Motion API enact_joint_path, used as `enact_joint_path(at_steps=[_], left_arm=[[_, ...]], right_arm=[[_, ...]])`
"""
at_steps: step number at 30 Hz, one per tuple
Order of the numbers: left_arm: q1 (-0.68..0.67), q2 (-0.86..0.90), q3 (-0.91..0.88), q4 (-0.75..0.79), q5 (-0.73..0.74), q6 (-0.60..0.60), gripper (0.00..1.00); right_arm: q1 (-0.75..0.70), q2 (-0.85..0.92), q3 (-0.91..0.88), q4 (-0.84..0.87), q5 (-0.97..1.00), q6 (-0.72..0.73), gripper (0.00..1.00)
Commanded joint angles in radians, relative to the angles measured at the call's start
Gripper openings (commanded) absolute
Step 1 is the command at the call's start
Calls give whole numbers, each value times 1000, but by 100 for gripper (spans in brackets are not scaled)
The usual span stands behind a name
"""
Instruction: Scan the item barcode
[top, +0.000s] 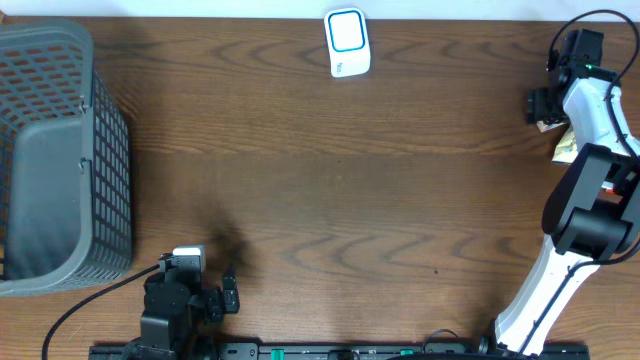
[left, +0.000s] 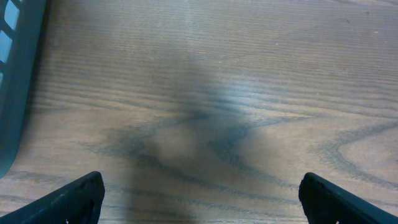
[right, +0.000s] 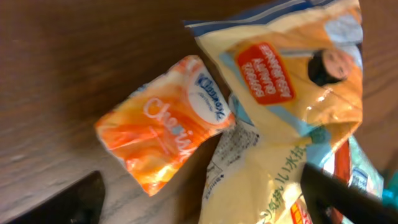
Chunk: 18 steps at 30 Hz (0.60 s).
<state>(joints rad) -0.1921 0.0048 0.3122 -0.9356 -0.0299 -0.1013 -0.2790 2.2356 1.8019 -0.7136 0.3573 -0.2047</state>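
Left gripper (left: 200, 200) spread wide above bare wooden worktop (left: 267, 68)

The view looks down on brown wood with wavy, looping grain. The gripper's two black fingers (left: 71, 200) reach into the picture only at the bottom left and bottom right corners, set far apart, with open wood showing across the whole span between them. A soft, dark shadow (left: 202, 118) lies on the wood near the middle of the view, fading toward its edges. At the far left, the grey plastic wall of a basket (left: 17, 81) runs down the edge, with part of its lattice openings visible at the top corner.
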Motion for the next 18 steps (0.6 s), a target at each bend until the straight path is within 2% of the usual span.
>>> enact_joint_path(at_steps=[1,6,12,18], left_arm=[[-3,-1,1,-6,-8,-1,100],[-3,-1,1,-6,-8,-1,100],[-3,-1,1,-6,-8,-1,100],[-3,-1,1,-6,-8,-2,100]], right_arm=[[18,-116,4,3,-25,70,99],[32,-329,4,-1,-225,80,99],[48,-621,4,-92,-482,229,99],[58,-912,4,-220,-543,234,99]])
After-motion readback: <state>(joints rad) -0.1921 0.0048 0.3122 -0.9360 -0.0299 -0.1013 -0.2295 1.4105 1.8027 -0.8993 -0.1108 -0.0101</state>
